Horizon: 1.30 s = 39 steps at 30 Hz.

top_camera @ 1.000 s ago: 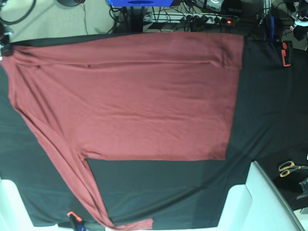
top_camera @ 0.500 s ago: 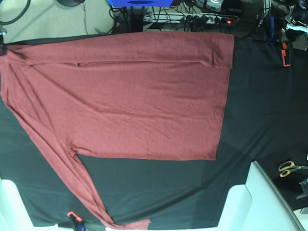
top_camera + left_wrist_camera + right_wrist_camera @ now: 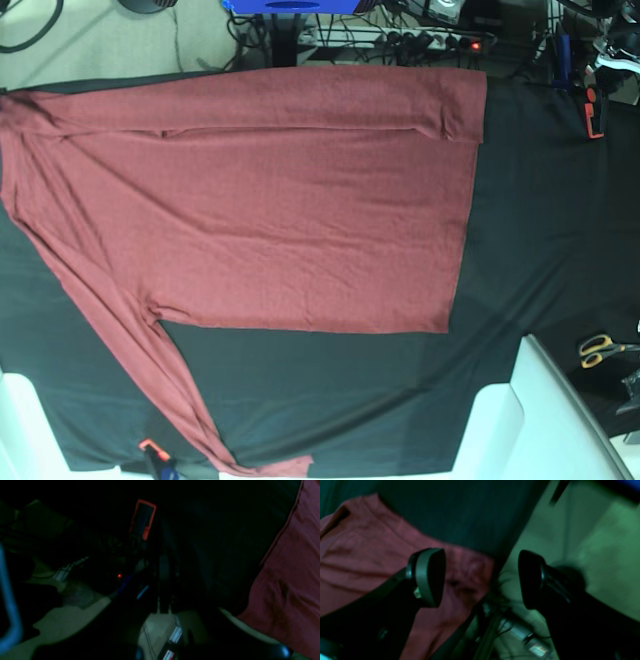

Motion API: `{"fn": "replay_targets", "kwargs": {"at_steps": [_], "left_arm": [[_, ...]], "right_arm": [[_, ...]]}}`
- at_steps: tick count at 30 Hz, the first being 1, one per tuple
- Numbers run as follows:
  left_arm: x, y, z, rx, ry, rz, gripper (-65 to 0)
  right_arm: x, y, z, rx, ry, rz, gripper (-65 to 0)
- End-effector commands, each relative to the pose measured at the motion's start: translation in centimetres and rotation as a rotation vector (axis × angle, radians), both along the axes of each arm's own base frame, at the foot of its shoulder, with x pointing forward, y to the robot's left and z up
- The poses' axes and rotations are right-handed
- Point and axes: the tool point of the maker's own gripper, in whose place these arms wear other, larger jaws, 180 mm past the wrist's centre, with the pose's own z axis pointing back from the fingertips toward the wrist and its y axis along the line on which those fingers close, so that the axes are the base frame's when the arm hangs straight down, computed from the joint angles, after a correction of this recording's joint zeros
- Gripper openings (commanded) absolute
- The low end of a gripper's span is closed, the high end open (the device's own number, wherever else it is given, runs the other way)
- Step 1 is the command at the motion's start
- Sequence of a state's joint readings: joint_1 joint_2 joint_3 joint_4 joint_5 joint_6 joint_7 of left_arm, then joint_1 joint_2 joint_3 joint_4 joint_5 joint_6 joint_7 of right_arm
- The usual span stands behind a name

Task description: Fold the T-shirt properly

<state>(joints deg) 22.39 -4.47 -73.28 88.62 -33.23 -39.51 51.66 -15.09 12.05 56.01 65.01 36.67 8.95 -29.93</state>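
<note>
Jaws of the right gripper (image 3: 481,578) are spread wide, empty; the T-shirt (image 3: 370,555) is seen below, mostly beneath its left finger. The left gripper is shut.

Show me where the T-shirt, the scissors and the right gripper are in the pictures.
T-shirt (image 3: 300,220), base view, middle of its body.
Scissors (image 3: 604,349), base view, yellow handles.
Right gripper (image 3: 481,577), right wrist view, gap between its open fingers.

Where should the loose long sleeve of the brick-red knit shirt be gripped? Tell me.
Judging from the base view, grip the sleeve at its cuff end near the table's front edge, coming from above; it lies flat and free on the black tablecloth, clear of the body panel.
</note>
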Motion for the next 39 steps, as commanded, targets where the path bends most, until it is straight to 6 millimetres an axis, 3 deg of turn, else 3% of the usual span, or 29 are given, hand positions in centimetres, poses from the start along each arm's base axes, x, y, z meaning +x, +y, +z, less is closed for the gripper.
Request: {"fn": "replay_targets", "kwargs": {"at_steps": [1,3,8,11,15,18,21,37,39], "left_arm": [[0.9,1.0,1.6,0.046,-0.039,-0.018,-65.0],[1.5,1.3,1.8,0.055,-0.033,-0.037,-65.0],[5.5,-1.7,0.9,0.035,-0.004,-0.233,-65.0],[8.3,-3.4,0.9,0.024,-0.029,-0.314,-65.0],[11.4,-4.7,1.6,0.031,-0.062,-0.388,-65.0],[12.5,-4.8,2.1,0.045,-0.07,-0.42,-65.0],[12.5,-4.6,2.2,0.051,-0.07,-0.418,-65.0],[12.3,-4.0,1.8,0.045,-0.055,-0.413,-65.0],[12.3,-4.0,1.8,0.045,-0.055,-0.413,-65.0]], "right_arm": [[1.2,-2.6,2.4,-0.095,-0.028,0.019,-21.8],[2.4,-3.3,3.2,-0.136,-0.026,0.061,-21.8],[11.5,-0.8,6.0,-0.242,-0.07,0.462,-22.4],[15.8,0.4,7.0,-0.312,-0.044,0.596,-22.4],[19.9,1.1,6.0,-0.328,-0.033,0.65,-22.4],[21.6,2.1,3.0,-0.27,-0.003,0.682,-22.4],[22.3,2.3,1.7,-0.275,-0.006,0.712,-22.4],[23.1,3.5,1.4,-0.3,-0.009,0.769,-22.4],[23.6,3.3,2.3,-0.325,-0.024,0.777,-22.4]]}}
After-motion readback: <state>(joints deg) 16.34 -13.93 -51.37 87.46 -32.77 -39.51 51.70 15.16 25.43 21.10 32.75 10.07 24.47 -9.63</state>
